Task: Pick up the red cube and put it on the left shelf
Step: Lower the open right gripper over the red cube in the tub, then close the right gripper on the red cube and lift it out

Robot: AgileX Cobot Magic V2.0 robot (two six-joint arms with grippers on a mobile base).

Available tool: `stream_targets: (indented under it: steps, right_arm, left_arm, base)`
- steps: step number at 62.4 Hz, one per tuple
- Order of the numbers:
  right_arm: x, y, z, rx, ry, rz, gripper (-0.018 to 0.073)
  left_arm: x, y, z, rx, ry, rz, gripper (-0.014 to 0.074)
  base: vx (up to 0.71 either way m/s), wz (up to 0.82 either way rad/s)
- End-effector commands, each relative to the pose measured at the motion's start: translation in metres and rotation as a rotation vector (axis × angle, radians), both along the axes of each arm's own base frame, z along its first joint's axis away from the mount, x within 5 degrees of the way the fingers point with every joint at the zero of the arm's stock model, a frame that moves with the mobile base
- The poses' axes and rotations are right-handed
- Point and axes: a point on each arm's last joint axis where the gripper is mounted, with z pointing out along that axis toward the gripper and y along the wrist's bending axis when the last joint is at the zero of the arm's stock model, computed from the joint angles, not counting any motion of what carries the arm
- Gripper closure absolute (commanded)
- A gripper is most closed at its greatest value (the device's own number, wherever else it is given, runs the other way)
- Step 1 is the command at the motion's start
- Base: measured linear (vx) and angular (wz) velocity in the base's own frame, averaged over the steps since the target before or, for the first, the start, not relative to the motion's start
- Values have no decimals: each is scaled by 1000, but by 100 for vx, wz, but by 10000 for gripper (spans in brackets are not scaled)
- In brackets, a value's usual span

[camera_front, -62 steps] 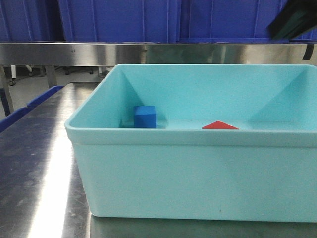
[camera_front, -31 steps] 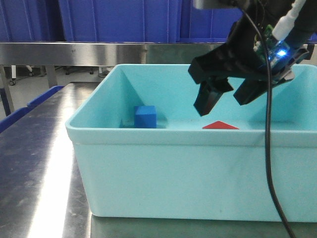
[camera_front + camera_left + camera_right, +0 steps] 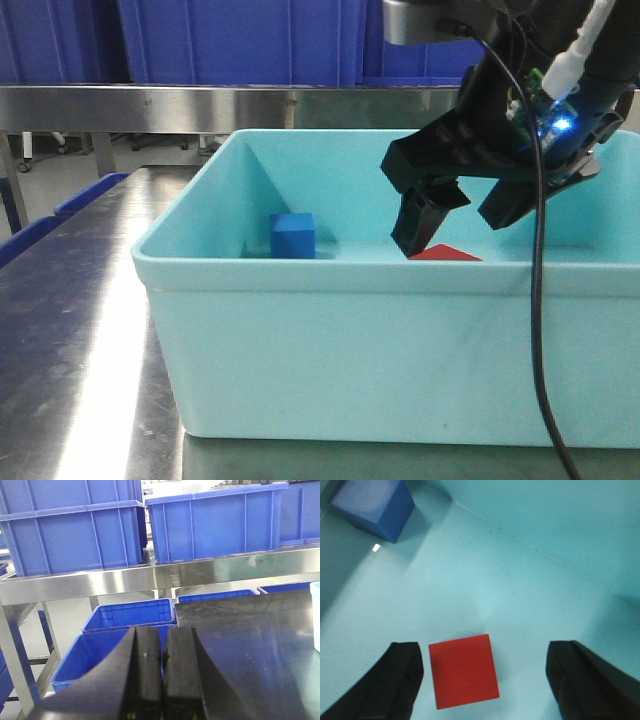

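Note:
The red cube (image 3: 450, 254) lies flat on the floor of the pale turquoise tub (image 3: 380, 275). My right gripper (image 3: 458, 232) hangs open just above it. In the right wrist view the red cube (image 3: 464, 670) sits between the fingers of the right gripper (image 3: 482, 677), close to the left finger and well apart from the right one. The left gripper (image 3: 162, 650) is shut on nothing, off the table's left side. The left shelf (image 3: 200, 108) runs behind the tub; its steel rail (image 3: 150, 577) carries deep-blue crates (image 3: 215, 525).
A blue cube (image 3: 293, 236) stands at the tub's back left, also in the right wrist view (image 3: 375, 507). The tub rests on a steel table (image 3: 80, 330). A black cable (image 3: 540, 350) hangs in front of the tub. Blue crates (image 3: 125, 617) sit on the floor below the shelf.
The right gripper came in from the upper right, nearly shut, and has opened and dropped into the tub over the red cube. The cubes have not moved.

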Motion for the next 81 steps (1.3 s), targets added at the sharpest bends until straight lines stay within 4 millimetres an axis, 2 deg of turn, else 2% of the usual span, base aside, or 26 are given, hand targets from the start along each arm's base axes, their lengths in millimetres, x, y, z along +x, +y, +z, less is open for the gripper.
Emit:
stream_targets:
  steps: [1, 22, 37, 43, 47, 54, 55, 62, 68, 75, 81]
  right_arm:
    - [5, 4, 20, 31, -93, 27, -55]
    - [9, 16, -6, -26, -30, 64, -55]
    - [12, 17, -11, -49, -39, 80, -47]
    - [12, 18, -11, -44, -45, 82, 62]
    - [13, 18, -9, -35, -58, 83, 214]
    - [11, 17, -1, -19, -89, 86, 498]
    - [10, 17, 2, -14, -101, 87, 510]
    - [6, 13, 24, 10, -191, 105, 502]
    - [-5, 4, 52, 41, -312, 126, 501]
    - [-20, -15, 81, 104, -453, 113, 502]
    - [-32, -36, 93, 153, -552, 75, 502]
  left_arm:
    - [1, 0, 0, -7, -53, 0, 491]
    - [1, 0, 0, -7, -53, 0, 491]
    - [1, 0, 0, -7, -53, 0, 491]
    - [1, 0, 0, -7, -53, 0, 491]
    - [1, 0, 0, -7, -53, 0, 491]
    - [1, 0, 0, -7, -53, 0, 491]
    - [1, 0, 0, -7, -53, 0, 491]
    - [1, 0, 0, -7, -53, 0, 491]
    - [1, 0, 0, -7, -53, 0, 491]
    - [1, 0, 0, -7, -53, 0, 491]
    - [1, 0, 0, -7, -53, 0, 491]
  base:
    - [0, 0]
    - [0, 0]
    - [0, 0]
    - [0, 0]
    - [0, 0]
    - [0, 0]
    - [0, 0]
    - [0, 0]
    - [0, 0]
    - [0, 0]
    - [0, 0]
